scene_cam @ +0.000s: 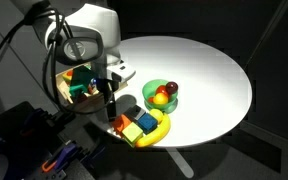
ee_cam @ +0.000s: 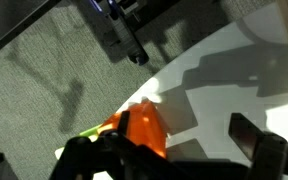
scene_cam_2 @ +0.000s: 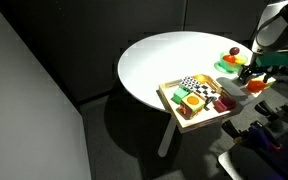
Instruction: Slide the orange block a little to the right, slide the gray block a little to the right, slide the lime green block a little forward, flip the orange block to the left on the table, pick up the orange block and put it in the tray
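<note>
End effector [ee_cam: 169,150] spread wide | wrist pointing down over orange block [ee_cam: 141,126]

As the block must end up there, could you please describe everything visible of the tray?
The tray is a shallow tan rectangle with a low rim, wooden by its look. It lies flat at the edge of the white table. Small colourful things crowd it, among them a black-and-white checkered piece; what each is cannot be told.

The bench [scene_cam: 204,70] was white, the tray [scene_cam_2: 168,102] tan, holding a black-and-white checkered piece [scene_cam_2: 189,82]; the orange block [ee_cam: 144,132] was bright orange, the bowl [scene_cam: 150,90] green, the banana [scene_cam: 154,136] yellow.
</note>
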`<act>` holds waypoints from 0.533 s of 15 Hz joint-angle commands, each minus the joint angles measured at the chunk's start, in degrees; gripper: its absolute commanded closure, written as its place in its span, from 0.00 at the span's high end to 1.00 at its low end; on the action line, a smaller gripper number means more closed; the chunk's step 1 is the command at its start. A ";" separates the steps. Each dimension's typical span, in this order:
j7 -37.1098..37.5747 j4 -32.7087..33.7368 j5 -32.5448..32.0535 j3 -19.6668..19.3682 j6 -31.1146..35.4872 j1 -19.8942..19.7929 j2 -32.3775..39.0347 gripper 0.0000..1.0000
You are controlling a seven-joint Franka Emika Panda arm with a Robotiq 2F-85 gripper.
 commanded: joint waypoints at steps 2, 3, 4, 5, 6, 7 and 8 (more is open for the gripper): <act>-0.49 -3.25 -4.83 -2.19 0.65 -0.54 -4.25 1.00; -0.64 -3.53 -5.18 -2.42 0.84 -0.84 -4.57 1.00; -0.97 -3.90 -5.31 -2.65 1.14 -1.26 -4.91 1.00; -1.15 -4.16 -5.41 -2.83 1.42 -1.62 -5.14 1.00; -1.38 -4.50 -5.55 -3.13 1.83 -2.05 -5.37 1.00; -1.62 -4.78 -5.72 -3.54 2.29 -2.49 -5.48 1.00; -1.89 -5.00 -5.83 -3.89 2.63 -2.92 -5.56 1.00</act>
